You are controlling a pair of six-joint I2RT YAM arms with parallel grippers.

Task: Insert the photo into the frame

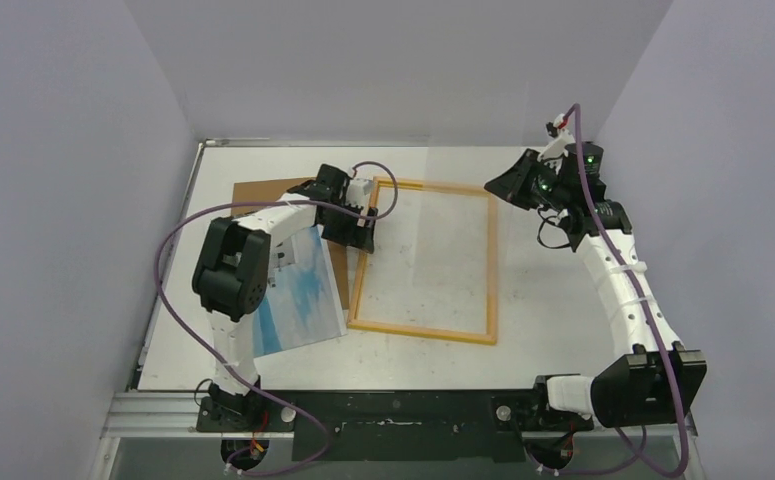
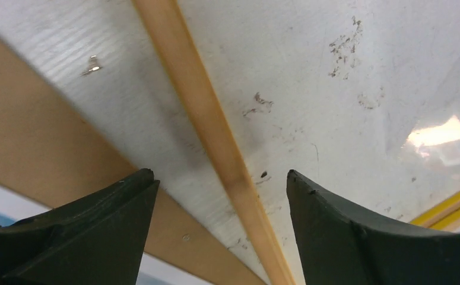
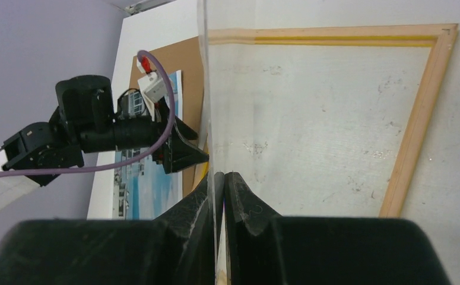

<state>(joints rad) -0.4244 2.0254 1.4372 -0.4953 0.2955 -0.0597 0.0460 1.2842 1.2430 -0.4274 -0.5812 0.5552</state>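
The left arm [image 1: 231, 268] reaches forward from its base, elbow raised and wrist tipped down over the left rail of the frame [image 1: 423, 330]. The left gripper [image 2: 218, 175] is spread wide, one finger on either side of that pale wooden rail and neither pad against it. It has hold of nothing. I cannot tell whether the tips touch the table [image 1: 403, 355].

The right arm [image 1: 628, 295] runs up the right side of the table, then bends inward near the frame's far right corner. The right gripper [image 3: 219, 178] is pinched almost closed on the edge of a clear pane [image 3: 203, 89]. Only the thin sheet sits between the two pads. The pane stands up from the fingers and, seen from above, shows as a faint sheen over the right part of the frame.

The frame lies flat on the table, and the white tabletop shows through its opening. A strip of yellow runs along the inner edge of one rail.

The photo [image 1: 303, 295] lies picture side up to the left of the frame, outside it. Its right edge is just beside the frame's left rail, and its far end is hidden under the left arm. Beyond it lies a brown board [image 1: 263, 192], with the photo partly over it.
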